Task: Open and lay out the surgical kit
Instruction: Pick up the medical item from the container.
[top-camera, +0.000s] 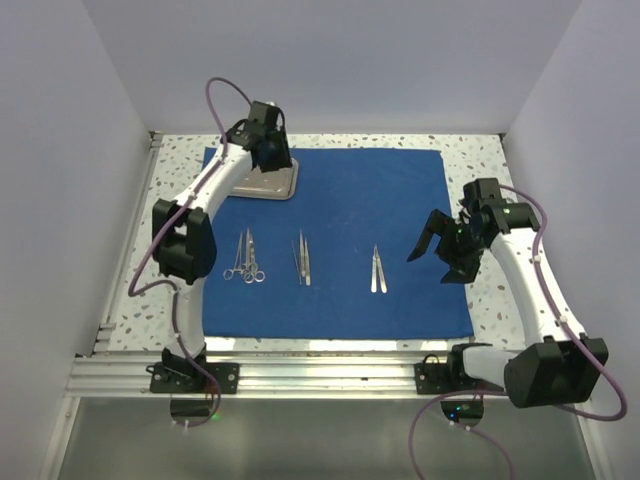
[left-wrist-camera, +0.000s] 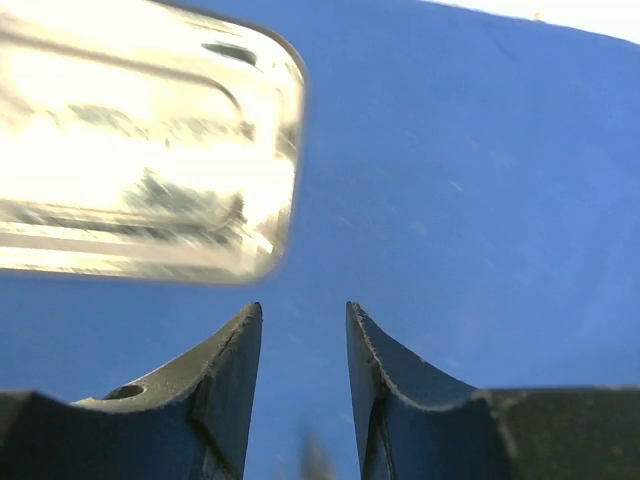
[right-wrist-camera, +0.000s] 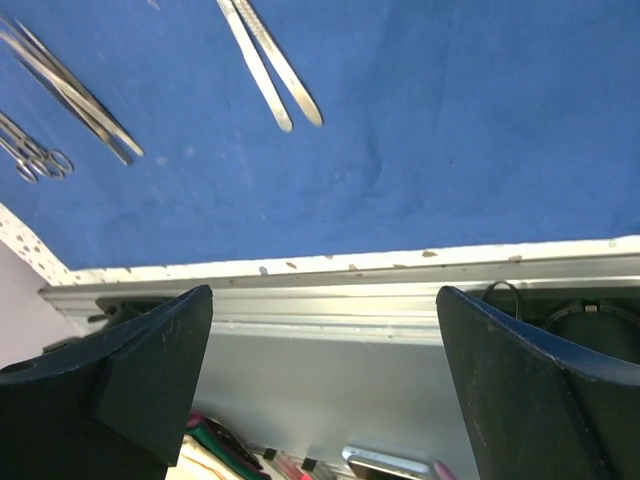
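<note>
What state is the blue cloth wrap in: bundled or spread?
Spread. The blue cloth wrap lies as one flat sheet, with the steel tray and the instruments resting on it.

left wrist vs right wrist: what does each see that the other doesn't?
Left wrist only: the steel tray at upper left, and the left pincer, parted and empty.
Right wrist only: tweezers, forceps, ring handles, the speckled table edge, the aluminium rail and the wide-open right pincer.
Both: the blue cloth.
</note>
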